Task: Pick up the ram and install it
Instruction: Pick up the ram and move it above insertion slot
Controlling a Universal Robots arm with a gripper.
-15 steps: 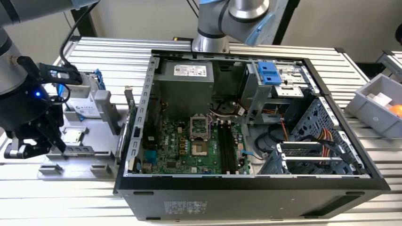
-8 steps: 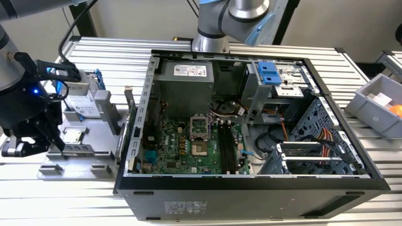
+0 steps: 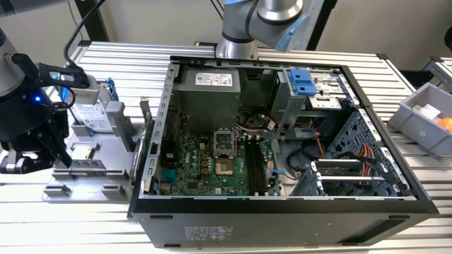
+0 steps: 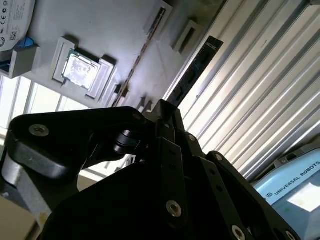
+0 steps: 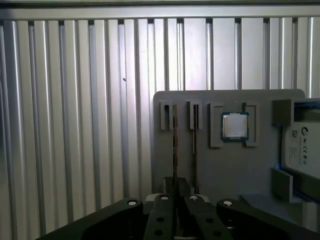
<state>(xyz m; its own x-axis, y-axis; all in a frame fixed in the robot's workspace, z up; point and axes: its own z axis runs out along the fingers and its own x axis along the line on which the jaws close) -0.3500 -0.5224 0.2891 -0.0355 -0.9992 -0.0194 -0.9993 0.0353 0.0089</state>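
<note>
In the first wrist view, the black gripper (image 5: 178,186) low over a grey fixture plate (image 5: 225,170) on a ribbed aluminium table (image 5: 75,125). Fingers (image 5: 166,197) drawn narrow, nearly together, clamped on the ram (image 5: 175,145). The ram held on its long edge, lifted clear of the plate's empty slot nearest the edge toward the table. Its near part hidden between the fingertips, its far part running straight out from them. Just beside it, in the next slot, a second memory stick (image 5: 195,150), likewise on edge. Further along the plate, a square processor chip (image 5: 234,126) seated in its own recess, then a hard drive (image 5: 302,145) in a blue frame. In the exterior view, gripper and plate at the left. At the middle, well apart from the gripper, an open computer case (image 3: 282,209) lying on its side, with the green motherboard (image 3: 205,159) and its long black memory slots (image 3: 255,164) exposed. At the exterior view's right, a grey bin (image 3: 424,114).
</note>
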